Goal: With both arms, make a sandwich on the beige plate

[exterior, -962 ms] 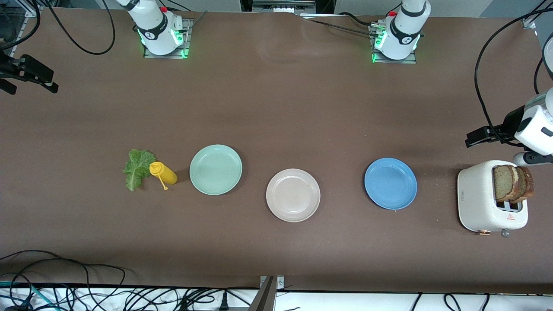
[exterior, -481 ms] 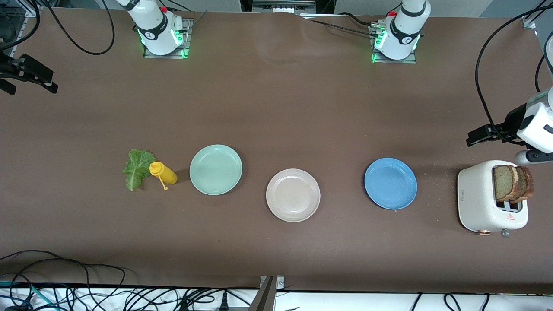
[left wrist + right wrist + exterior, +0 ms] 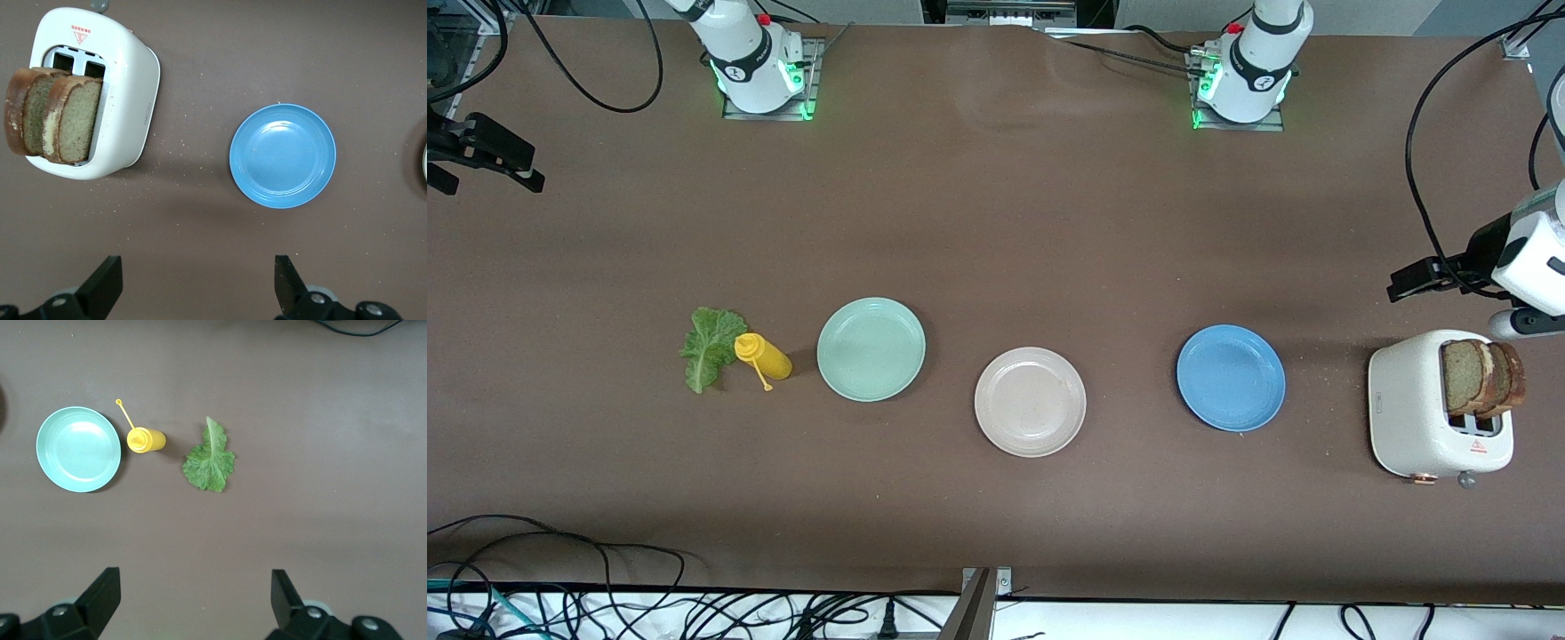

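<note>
The beige plate [image 3: 1030,402] lies bare mid-table between a mint-green plate [image 3: 871,348] and a blue plate [image 3: 1231,378]. Two brown bread slices [image 3: 1482,378] [image 3: 55,119] stand in a white toaster [image 3: 1414,413] [image 3: 127,80] at the left arm's end. A green lettuce leaf [image 3: 710,347] [image 3: 210,460] lies flat at the right arm's end. My left gripper [image 3: 1423,277] [image 3: 197,270] hangs open and holds nothing, over bare table beside the toaster. My right gripper [image 3: 489,156] [image 3: 193,583] hangs open over bare table at the right arm's end, well apart from the lettuce.
A yellow squeeze bottle [image 3: 765,356] [image 3: 147,440] stands upright between the lettuce and the mint-green plate [image 3: 79,449]. The blue plate [image 3: 283,155] sits beside the toaster. Cables trail along the table edge nearest the front camera.
The left arm's hand has drifted slightly upward. Everything on the table has stayed in place.
</note>
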Tool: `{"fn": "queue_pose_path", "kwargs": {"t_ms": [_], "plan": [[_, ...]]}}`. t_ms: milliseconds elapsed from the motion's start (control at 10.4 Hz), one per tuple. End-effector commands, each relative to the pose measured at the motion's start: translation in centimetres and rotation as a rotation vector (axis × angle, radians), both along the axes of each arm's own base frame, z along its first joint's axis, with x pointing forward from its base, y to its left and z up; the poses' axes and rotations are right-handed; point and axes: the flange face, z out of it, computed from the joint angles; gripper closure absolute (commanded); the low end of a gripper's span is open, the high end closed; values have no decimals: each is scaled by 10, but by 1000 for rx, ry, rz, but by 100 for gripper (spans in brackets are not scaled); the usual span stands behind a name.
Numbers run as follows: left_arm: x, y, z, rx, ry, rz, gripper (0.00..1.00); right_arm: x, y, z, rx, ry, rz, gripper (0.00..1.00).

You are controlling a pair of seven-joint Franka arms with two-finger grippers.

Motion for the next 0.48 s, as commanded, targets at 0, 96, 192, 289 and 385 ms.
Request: {"fn": "queue_pose_path", "kwargs": {"t_ms": [0, 96, 192, 289, 385], "plan": [[-3, -1, 1, -19, -11, -2, 0, -2, -3, 1, 0, -4, -11, 0], [-3, -1, 0, -19, -9, -2, 0, -3, -2, 2, 1, -6, -11, 0], [-2, 0, -3, -20, -5, -1, 0, -3, -2, 1, 1, -3, -11, 0], [-1, 0, -3, -20, -11, -1, 0, -3, -7, 1, 2, -2, -18, 0], [0, 0, -3, -19, -17, -1, 0, -3, -10, 1, 2, -4, -23, 0]]}}
